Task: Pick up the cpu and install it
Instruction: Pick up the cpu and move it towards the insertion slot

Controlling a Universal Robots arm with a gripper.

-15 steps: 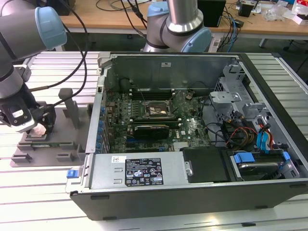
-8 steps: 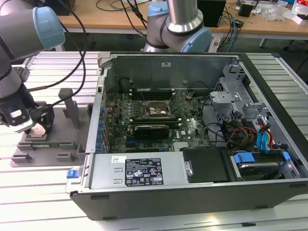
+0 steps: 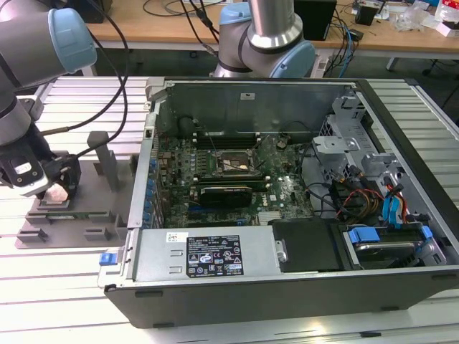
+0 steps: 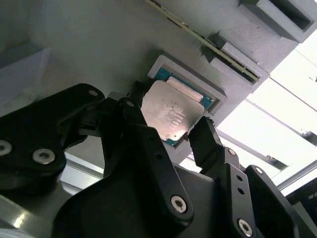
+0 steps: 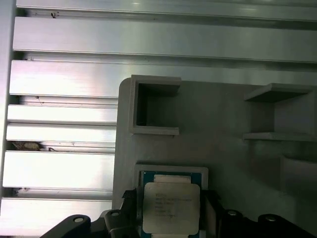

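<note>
The cpu (image 5: 171, 206) lies in a pocket near the grey tray's (image 5: 223, 124) edge, straddled by the gripper (image 4: 169, 114). The gripper's body hides one cpu corner, and whether it pinches the cpu cannot be told.

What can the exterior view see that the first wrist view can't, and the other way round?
Exterior view's extras: the big open computer case with its green motherboard, and the robot arm bending down at the exterior view's left.
First wrist view's extras: the shiny square cpu up close, lying flat in a pocket of the grey tray.
Shared: both show the grey tray, the ribbed metal table under it, and the hand low over the tray.
</note>
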